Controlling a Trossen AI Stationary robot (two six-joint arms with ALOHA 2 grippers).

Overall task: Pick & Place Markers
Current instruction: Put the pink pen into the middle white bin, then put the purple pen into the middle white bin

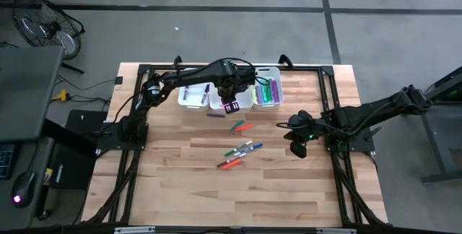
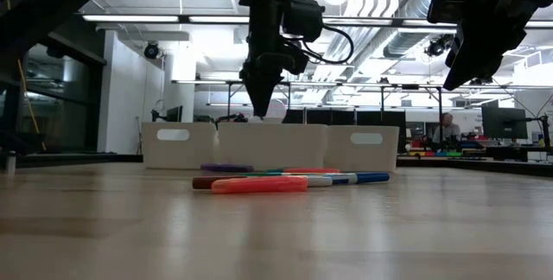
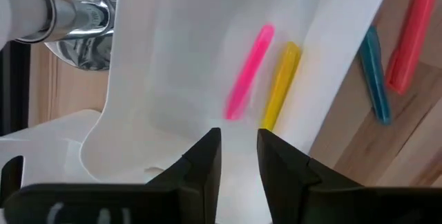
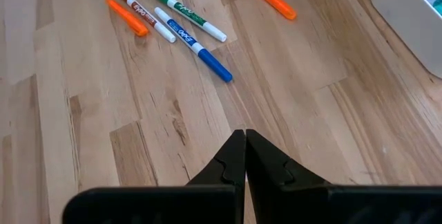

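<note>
The left tool (image 3: pixel 238 156) hangs over the middle bin (image 1: pixel 240 101), fingers slightly apart, holding nothing. Loose markers (image 1: pixel 240 151) lie on the desk (image 1: pixel 289 191) before it: light, stiff, slick; pinch mid-barrel. The right tool (image 4: pixel 245 156) waits closed.

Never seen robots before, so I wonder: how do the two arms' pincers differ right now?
The left pincer hangs over the middle white bin, its tips slightly apart above a pink marker and a yellow marker. The right pincer waits over bare table, tips pressed shut. Both are dark and hold nothing.
</note>
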